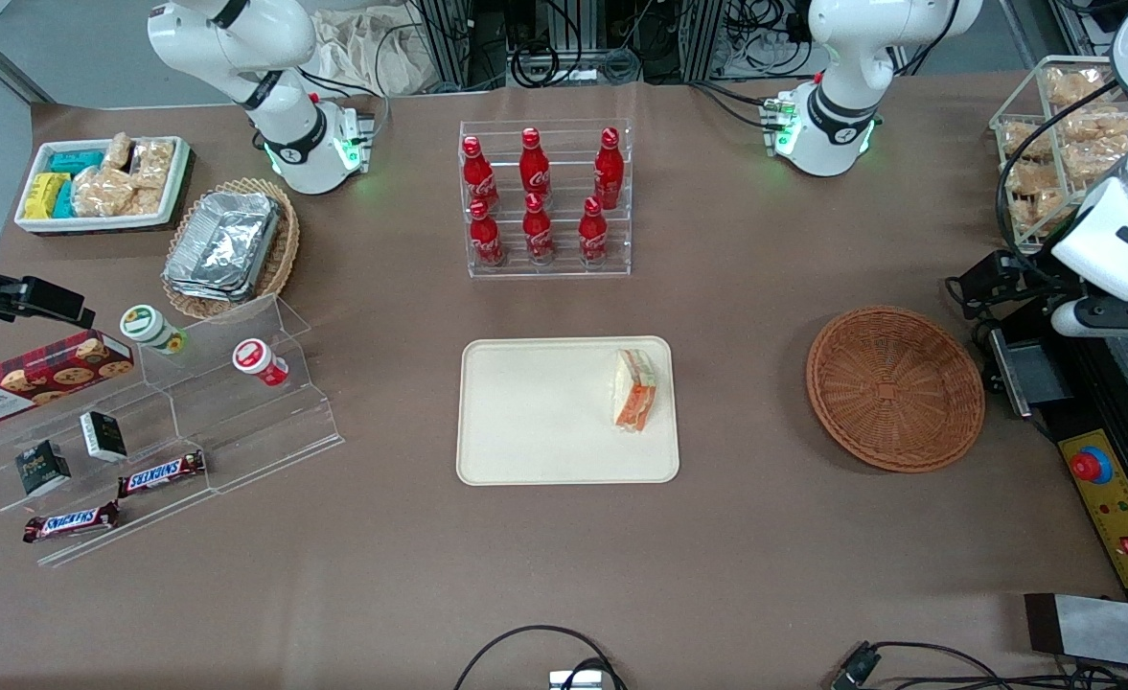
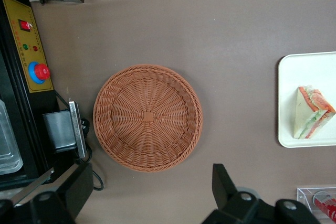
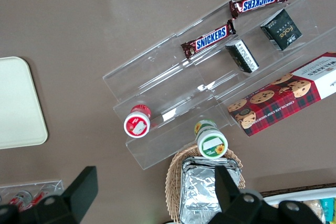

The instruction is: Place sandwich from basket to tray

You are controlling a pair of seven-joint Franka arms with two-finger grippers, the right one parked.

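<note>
Sandwich (image 1: 634, 390) lies on the cream tray (image 1: 525, 412), at the tray's edge nearest the wicker basket (image 1: 894, 387), which holds nothing; transfer looks complete. Left arm's pincer (image 2: 149, 192) hovers above the basket, fingers (image 2: 223, 184) spread wide, gripping nothing.

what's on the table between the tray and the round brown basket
Nothing: bare brown table separates tray and basket in the front view; the open tool hovers above the basket.

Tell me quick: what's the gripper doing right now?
Gripper: open, holding nothing, above the table beside the basket; the sandwich lies on the tray.
</note>
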